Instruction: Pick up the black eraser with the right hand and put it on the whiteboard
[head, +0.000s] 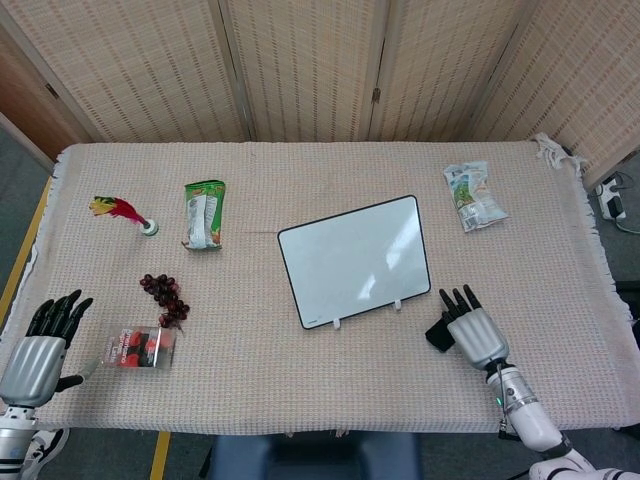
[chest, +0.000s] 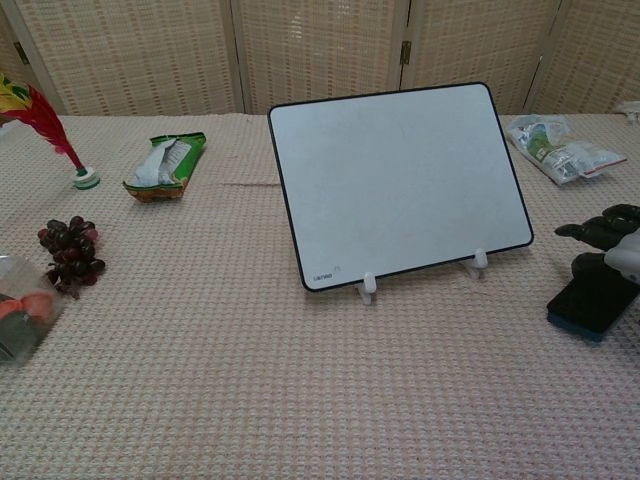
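Note:
The black eraser lies flat on the cloth, right of the whiteboard's front corner. My right hand hovers over its right part with fingers spread and pointing away from me; whether they touch it I cannot tell. The whiteboard stands tilted back at mid-table, white with a black rim and two small white clips on its near edge. My left hand rests open at the front left corner, holding nothing.
A red-and-clear packet, dark grapes, a green snack bag and a feathered shuttlecock lie on the left half. A crumpled white-green wrapper is at the back right. Wicker screens stand behind the table.

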